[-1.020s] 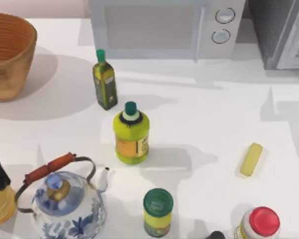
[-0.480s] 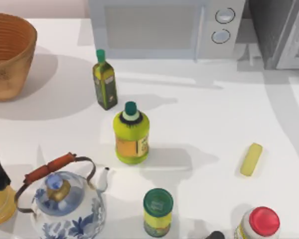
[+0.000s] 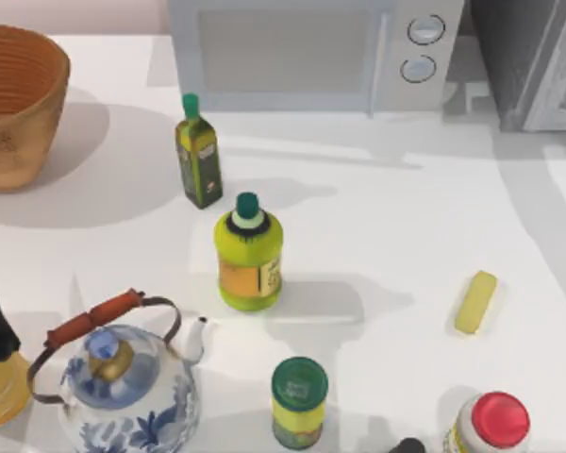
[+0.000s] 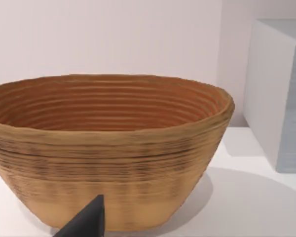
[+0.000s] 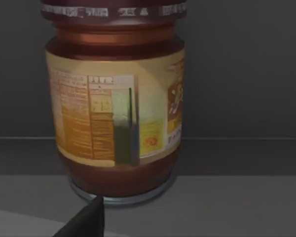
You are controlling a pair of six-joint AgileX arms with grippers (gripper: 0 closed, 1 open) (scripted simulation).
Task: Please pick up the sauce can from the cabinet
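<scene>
The sauce can stands upright inside the dark cabinet, close in front of my right wrist camera. It has a maroon rim and base and a tan label with printed text. A dark tip of my right gripper shows just below the can's base, apart from it. In the top view the cabinet is the dark grey box at the far right corner, with its paler door. My left gripper is parked facing the wicker basket.
A white microwave stands left of the cabinet. On the table are an olive-oil bottle, a yellow bottle, a green-lidded jar, a red-capped container, a yellow bar, a blue-patterned kettle and the basket.
Shadows on the table's right side have slid toward the cabinet. The objects on the table have not moved.
</scene>
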